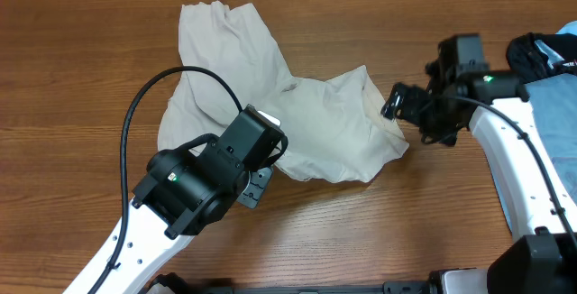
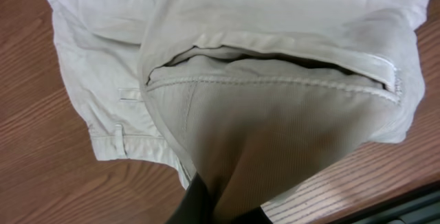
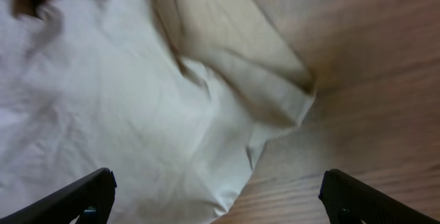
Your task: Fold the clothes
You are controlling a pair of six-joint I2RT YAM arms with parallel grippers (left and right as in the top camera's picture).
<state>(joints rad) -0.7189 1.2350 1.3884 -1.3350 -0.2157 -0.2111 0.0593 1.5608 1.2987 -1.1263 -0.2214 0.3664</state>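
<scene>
Wooden table [image 1: 72, 87] carries the cream shorts [image 1: 325, 123], crumpled at its middle. At their near-left edge the left gripper [image 1: 258, 184] is clamped on a fold of fabric. At their right edge the right gripper [image 1: 393, 105] hovers, fingers [image 3: 82, 195] spread wide.

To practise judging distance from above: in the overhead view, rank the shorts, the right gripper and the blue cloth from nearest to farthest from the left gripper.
1. shorts: directly at the left gripper, along their lower edge.
2. right gripper: beyond the shorts, at their right edge.
3. blue cloth: at the picture's far right.
</scene>
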